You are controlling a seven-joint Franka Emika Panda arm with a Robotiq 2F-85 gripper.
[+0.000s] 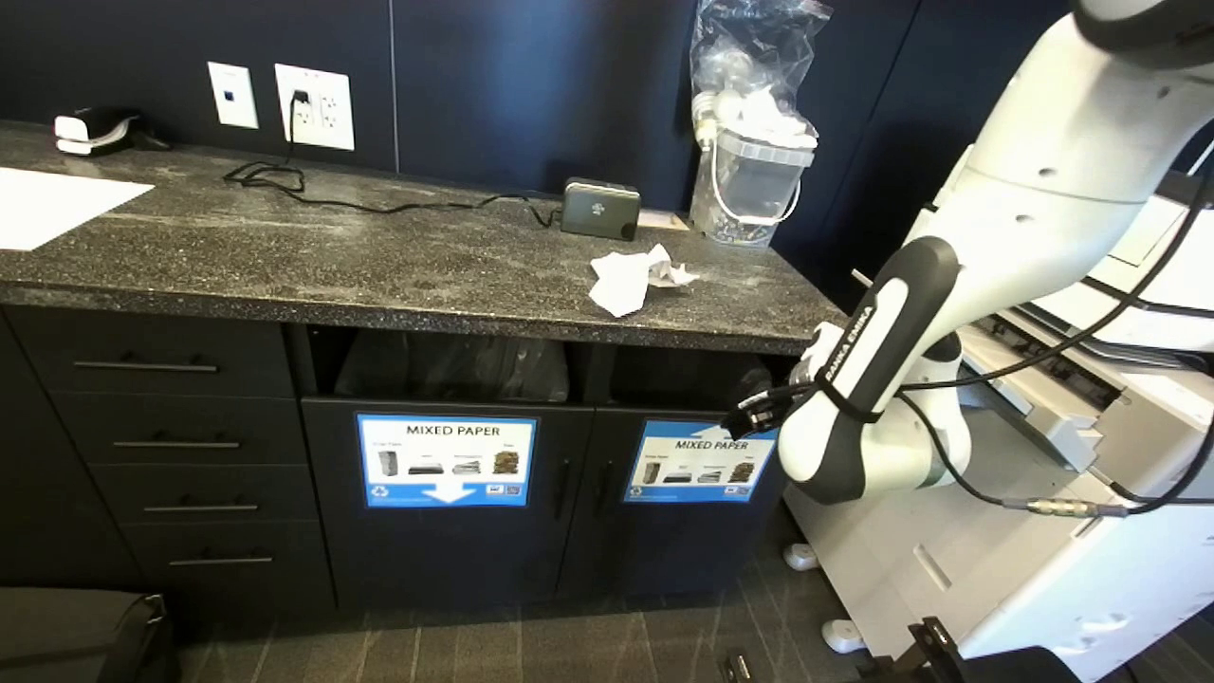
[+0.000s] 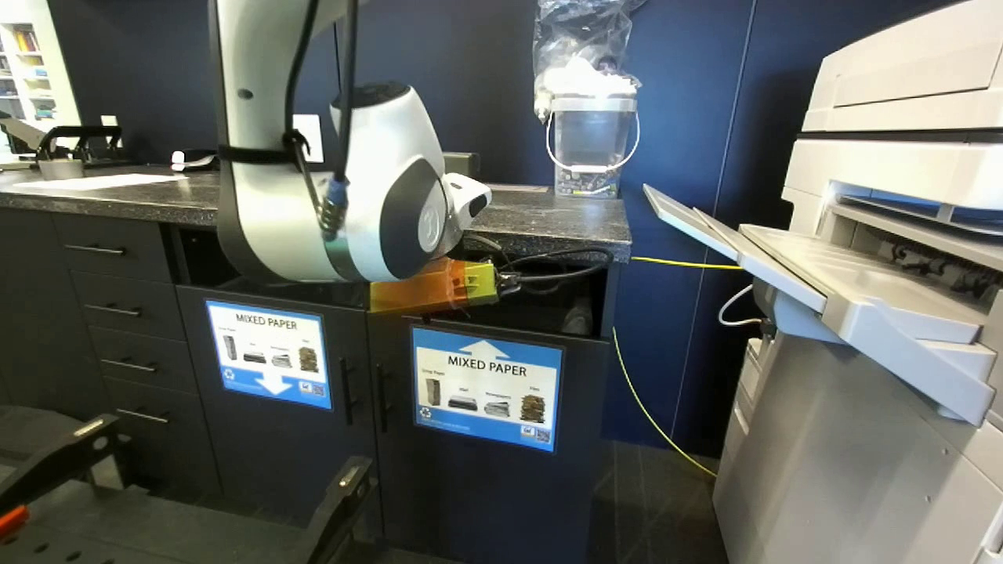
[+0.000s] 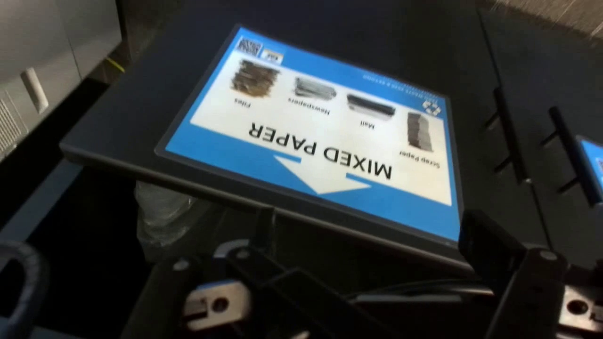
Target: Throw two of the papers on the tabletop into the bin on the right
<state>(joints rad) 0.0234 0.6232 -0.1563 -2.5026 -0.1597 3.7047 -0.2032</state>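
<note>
Crumpled white paper (image 1: 621,285), sharp-creased, lies on speckled dark stone countertop (image 1: 408,251), near its right end. Right-hand MIXED PAPER bin (image 2: 572,338) shows crinkled translucent plastic (image 3: 162,212) inside; clear plastic bucket (image 1: 754,185) holds small bits (image 1: 740,230). Gripper (image 3: 367,230) by that bin, jaws spread wide, nothing between.

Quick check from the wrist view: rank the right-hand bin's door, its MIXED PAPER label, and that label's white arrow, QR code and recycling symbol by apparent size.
Largest to smallest:
1. bin door
2. MIXED PAPER label
3. white arrow
Last, too alike to rank: QR code and recycling symbol
</note>
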